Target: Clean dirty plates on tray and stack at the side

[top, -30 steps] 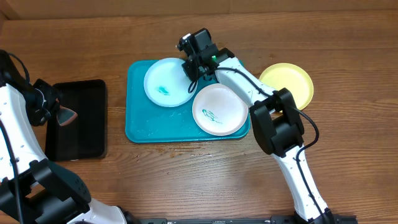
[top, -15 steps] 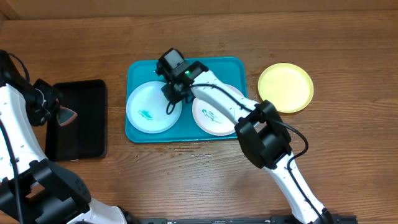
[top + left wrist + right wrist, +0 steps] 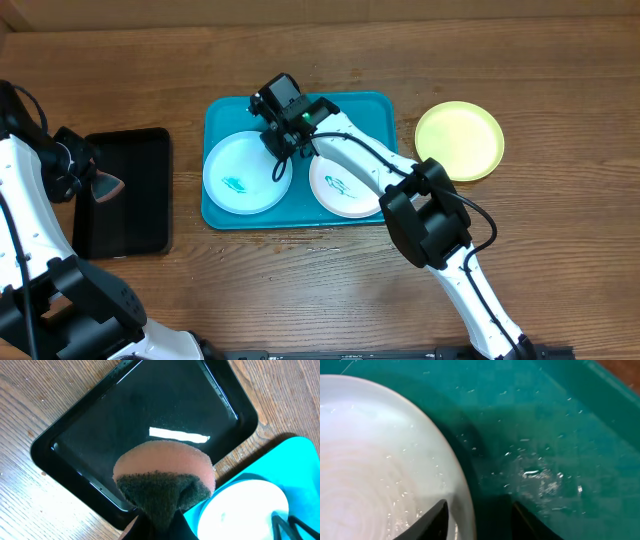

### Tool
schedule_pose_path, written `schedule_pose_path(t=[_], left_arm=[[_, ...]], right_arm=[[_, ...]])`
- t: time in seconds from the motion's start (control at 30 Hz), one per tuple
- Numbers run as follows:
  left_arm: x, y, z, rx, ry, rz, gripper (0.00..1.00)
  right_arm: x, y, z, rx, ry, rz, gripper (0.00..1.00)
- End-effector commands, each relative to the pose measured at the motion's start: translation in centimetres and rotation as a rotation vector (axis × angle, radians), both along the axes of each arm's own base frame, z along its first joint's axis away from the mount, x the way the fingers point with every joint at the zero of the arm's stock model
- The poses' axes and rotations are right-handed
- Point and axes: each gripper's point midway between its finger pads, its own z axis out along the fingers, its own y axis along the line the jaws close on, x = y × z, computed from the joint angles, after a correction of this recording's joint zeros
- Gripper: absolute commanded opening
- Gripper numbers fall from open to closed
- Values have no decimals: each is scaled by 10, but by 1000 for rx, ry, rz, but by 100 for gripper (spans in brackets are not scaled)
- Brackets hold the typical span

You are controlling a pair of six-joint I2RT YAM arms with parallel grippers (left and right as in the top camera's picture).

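Observation:
The turquoise tray [image 3: 372,112] lies mid-table. A light blue plate [image 3: 240,175] with a teal smear sits on its left half. A white plate [image 3: 350,182] with a smear sits on its right half. The yellow-green plate [image 3: 459,140] lies on the table to the tray's right. My right gripper [image 3: 284,148] is open at the blue plate's far right rim. In the right wrist view its fingers [image 3: 480,505] straddle the plate's rim [image 3: 375,460] over the tray floor [image 3: 560,425]. My left gripper [image 3: 160,527] is shut on a pink and dark green sponge [image 3: 165,467].
A black tray [image 3: 125,190] lies left of the turquoise tray, with the sponge [image 3: 104,186] held over its left side. In the left wrist view the black tray [image 3: 100,420] sits beside the turquoise tray's corner [image 3: 295,455] and the blue plate [image 3: 245,510].
My right gripper has slid the light blue plate from the tray's far middle to its left half. Over the last half second the plate stays put. The left arm has not moved.

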Motion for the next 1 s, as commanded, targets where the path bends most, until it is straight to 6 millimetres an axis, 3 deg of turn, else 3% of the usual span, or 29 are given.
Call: schedule_pose_path(t=[0.0,0.23,0.53,0.73,0.97], left_arm=[[2,-5,5,-4,-18,-6,4],[2,-6,4,-6,-17,-7,4],[6,-17,-8,-12,-4,-38,4],[7,-20,-39,-16,5,-48,4],[18,-3,-84,78,-49,-33,4]], right_arm=[[-14,7,-14,19,61,37,36],[-24,-2,-19,12,156,-81,4],[-55,-26,-30,-17,411,-473,4],[-67,-34,-33,-35,490,-629,4],[-61,-45,-37,-79,440,-657,4]])
